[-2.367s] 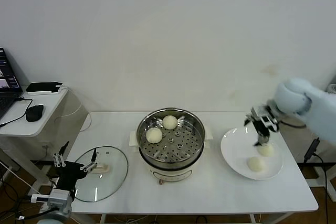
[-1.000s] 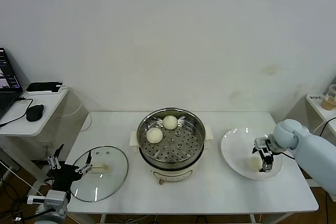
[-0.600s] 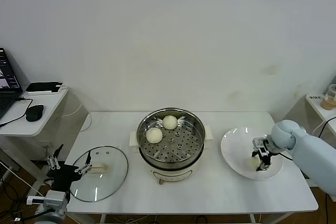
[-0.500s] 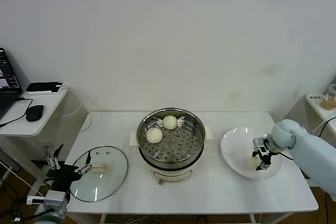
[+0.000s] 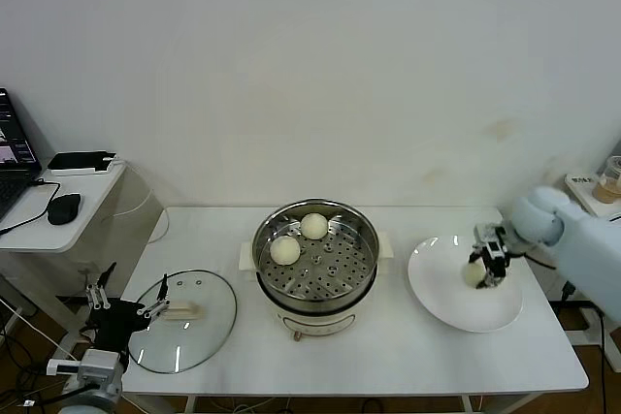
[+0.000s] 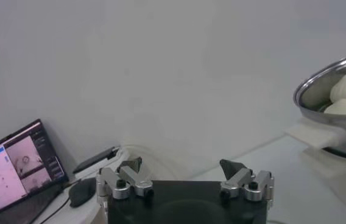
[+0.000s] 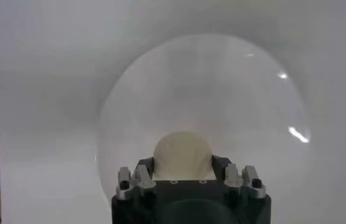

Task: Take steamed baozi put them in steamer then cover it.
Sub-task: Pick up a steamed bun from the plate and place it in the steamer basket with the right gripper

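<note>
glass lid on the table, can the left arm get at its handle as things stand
Probably yes. The left gripper hovers with jaws open right at the near-left edge of the glass lid, and the cream handle lies bare on top. The right gripper, holding a baozi, is far off.

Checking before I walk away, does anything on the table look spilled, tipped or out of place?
Nothing stands out. Two baozi sit in the steamer, the cover lies flat beside it, and the right gripper holds a bun above the plate.
</note>
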### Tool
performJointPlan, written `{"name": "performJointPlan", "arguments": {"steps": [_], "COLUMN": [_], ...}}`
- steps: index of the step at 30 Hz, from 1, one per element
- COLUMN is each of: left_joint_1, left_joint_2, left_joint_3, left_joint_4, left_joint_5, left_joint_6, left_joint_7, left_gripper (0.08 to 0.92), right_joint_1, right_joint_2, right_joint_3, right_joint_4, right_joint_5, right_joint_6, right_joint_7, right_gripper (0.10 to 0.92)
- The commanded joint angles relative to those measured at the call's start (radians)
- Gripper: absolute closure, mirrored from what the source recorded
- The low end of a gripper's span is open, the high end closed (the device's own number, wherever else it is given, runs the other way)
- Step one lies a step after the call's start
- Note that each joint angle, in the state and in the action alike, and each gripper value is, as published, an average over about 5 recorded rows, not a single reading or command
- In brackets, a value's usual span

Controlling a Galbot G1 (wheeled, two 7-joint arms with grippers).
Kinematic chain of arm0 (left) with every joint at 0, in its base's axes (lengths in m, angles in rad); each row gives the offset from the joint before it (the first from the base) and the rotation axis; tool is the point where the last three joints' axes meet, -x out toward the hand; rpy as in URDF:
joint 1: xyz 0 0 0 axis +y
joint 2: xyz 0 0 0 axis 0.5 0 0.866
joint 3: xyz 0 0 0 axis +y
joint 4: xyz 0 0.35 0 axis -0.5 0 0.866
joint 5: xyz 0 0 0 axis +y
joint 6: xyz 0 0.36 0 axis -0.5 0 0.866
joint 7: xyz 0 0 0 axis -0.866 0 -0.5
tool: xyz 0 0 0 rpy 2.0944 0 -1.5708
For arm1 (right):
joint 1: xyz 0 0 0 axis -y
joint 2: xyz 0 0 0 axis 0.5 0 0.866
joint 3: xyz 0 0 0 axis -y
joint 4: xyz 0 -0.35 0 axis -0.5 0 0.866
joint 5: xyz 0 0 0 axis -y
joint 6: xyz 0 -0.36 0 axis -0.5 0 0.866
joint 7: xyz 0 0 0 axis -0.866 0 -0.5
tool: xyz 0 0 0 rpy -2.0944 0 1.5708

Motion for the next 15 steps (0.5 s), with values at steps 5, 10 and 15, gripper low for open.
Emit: {"name": "performJointPlan", "arguments": {"steps": [5,10,15], "left_joint_1": [-0.010,-0.013,-0.011], "left_joint_2": [0.004,0.004,0.001], "left_joint_3": [0.005,0.004,-0.006], "left_joint_4": [0.002,0.001,0.002], "left_joint_5": [-0.003,-0.003,-0.003], "left_joint_6": [0.000,0.001,0.001], "left_joint_7": [0.001,0.001,0.000], "left_gripper": [0.177,0.177,0.177], "right_joint_1": [0.553,0.616,0.624], "right_joint_2": [0.066,0.162,0.244], "right_joint_3": [-0.371,-0.426,-0.458], "right_joint_4": [0.155,0.186,0.217], "right_joint_5": [0.280,0.348,0.389], "right_joint_6": [-0.110,-0.134,-0.107], "right_joint_7": [0.016,0.054,0.076], "right_gripper": [0.415,0.414,0.415]}}
